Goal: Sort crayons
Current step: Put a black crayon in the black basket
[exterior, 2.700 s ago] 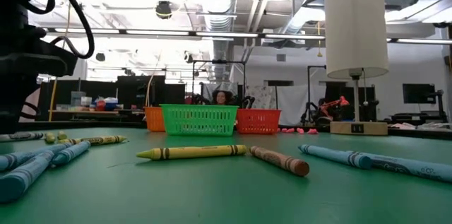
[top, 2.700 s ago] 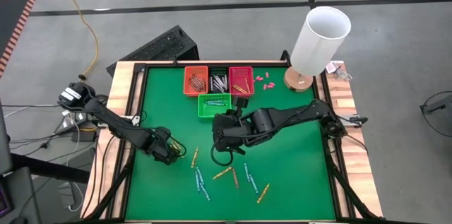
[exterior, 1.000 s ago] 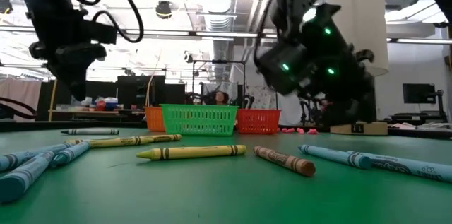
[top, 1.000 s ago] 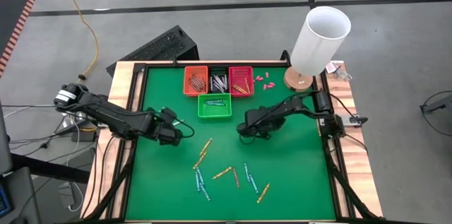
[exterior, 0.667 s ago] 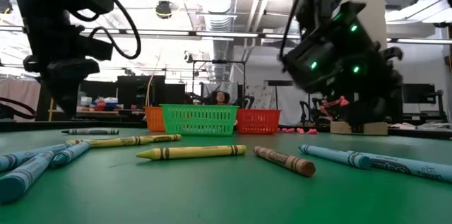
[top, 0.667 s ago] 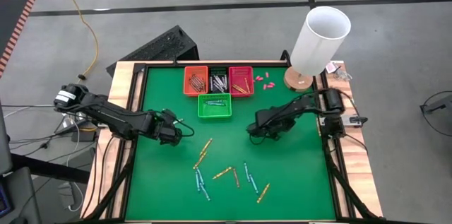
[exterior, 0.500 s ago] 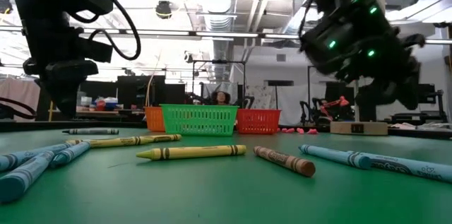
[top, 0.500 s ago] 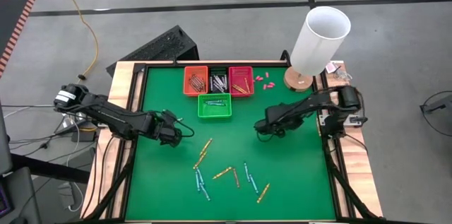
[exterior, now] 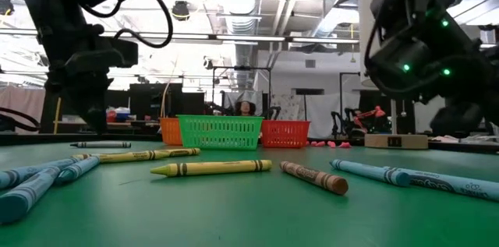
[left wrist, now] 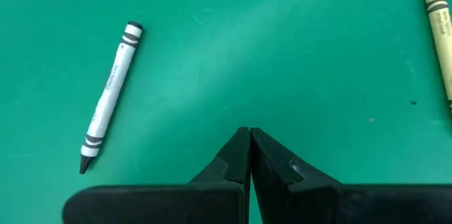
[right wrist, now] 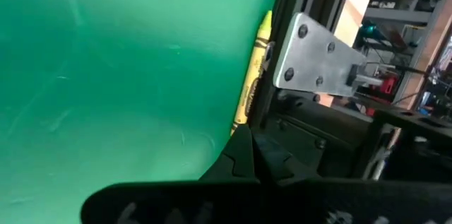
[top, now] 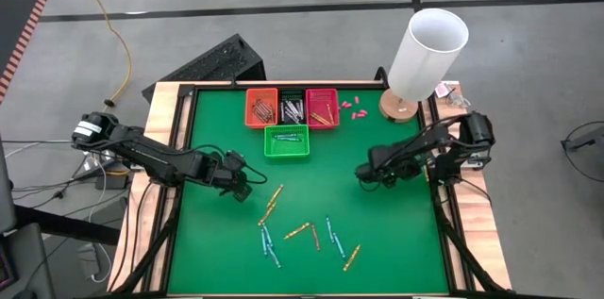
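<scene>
Since a second ago your right gripper (top: 362,175) is backing off right, empty and pinched shut, while your shut left gripper (left wrist: 248,133) is hovering nearer the grey-white crayon (left wrist: 109,95), which is lying lengthwise just left of its tips.

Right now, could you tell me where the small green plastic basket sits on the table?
In the high view, the green plastic basket sits just in front of the row of three baskets at the table's far edge.

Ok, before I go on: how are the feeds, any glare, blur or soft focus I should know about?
Low view: bright ceiling lights behind leave both arms as dark silhouettes; the nearest blue crayons look soft, the yellow crayon sharp. Left wrist view: even light, white crayon crisp. Right wrist view: pale sheen patches on the mat; room behind is soft. High view: even, no glare.
</scene>
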